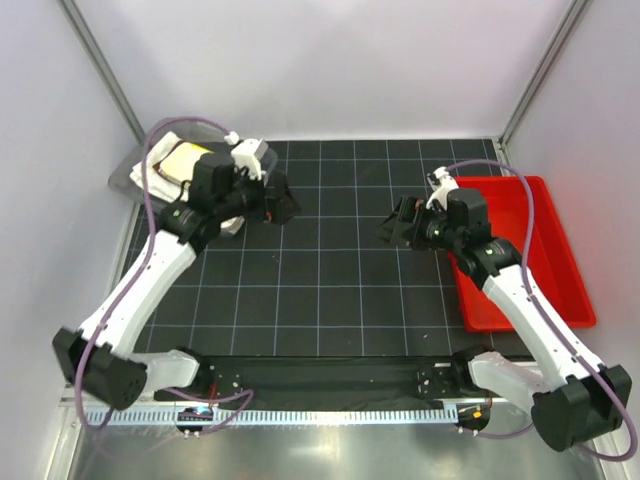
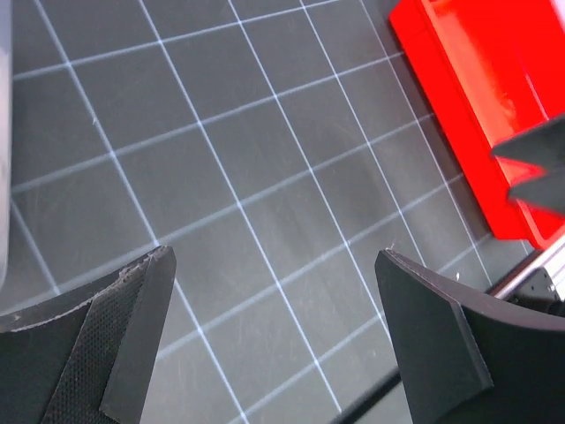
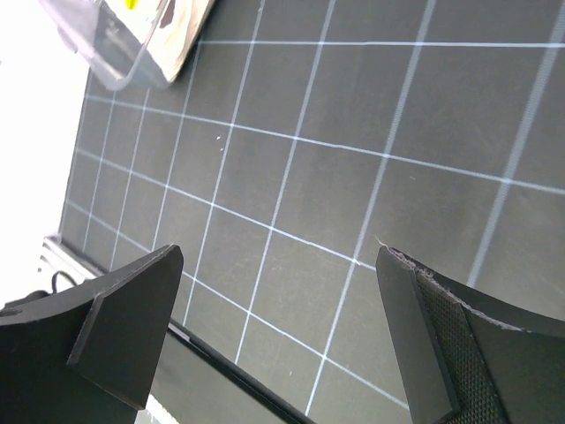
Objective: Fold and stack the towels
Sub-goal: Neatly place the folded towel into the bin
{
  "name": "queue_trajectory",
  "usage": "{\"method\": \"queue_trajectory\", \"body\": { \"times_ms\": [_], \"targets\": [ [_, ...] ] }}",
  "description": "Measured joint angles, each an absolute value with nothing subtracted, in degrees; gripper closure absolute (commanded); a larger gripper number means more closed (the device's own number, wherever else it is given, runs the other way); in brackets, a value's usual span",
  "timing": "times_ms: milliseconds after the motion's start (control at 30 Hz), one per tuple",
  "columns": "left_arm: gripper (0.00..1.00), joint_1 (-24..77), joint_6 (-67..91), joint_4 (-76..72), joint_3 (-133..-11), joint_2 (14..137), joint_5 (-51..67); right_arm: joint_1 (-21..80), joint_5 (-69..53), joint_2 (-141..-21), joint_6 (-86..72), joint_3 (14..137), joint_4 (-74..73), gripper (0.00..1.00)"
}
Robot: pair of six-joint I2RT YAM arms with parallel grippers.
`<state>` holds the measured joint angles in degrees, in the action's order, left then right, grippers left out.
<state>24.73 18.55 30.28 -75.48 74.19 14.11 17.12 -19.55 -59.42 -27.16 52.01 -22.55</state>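
The towels lie in a clear plastic bin (image 1: 150, 175) at the back left; a yellow one (image 1: 188, 158) shows on top and a cream-white one (image 1: 165, 187) beside it. The rust-brown and light-blue towels are not visible. The bin's corner with a cream towel (image 3: 181, 40) also shows in the right wrist view. My left gripper (image 1: 283, 206) is open and empty over the black grid mat, just right of the bin; in its wrist view (image 2: 274, 256) only mat lies between the fingers. My right gripper (image 1: 393, 228) is open and empty (image 3: 279, 252), facing left at mid-mat.
A red tray (image 1: 545, 250) stands at the right edge, also seen in the left wrist view (image 2: 459, 97). The black grid mat (image 1: 330, 270) covers the table. White walls enclose the back and sides. A metal rail (image 1: 330, 410) runs along the front.
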Motion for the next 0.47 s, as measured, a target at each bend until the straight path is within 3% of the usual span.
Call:
{"method": "queue_trajectory", "body": {
  "times_ms": [233,467],
  "targets": [
    [0.00,25.74,19.11,28.16,-59.61,53.41,13.43,17.12,-11.49,-48.58,-27.66,51.94,-27.51,0.00],
    [0.00,25.80,19.11,27.73,-56.36,46.19,11.57,17.12,-6.55,-40.01,-27.49,51.94,-27.92,0.00]
  ]
}}
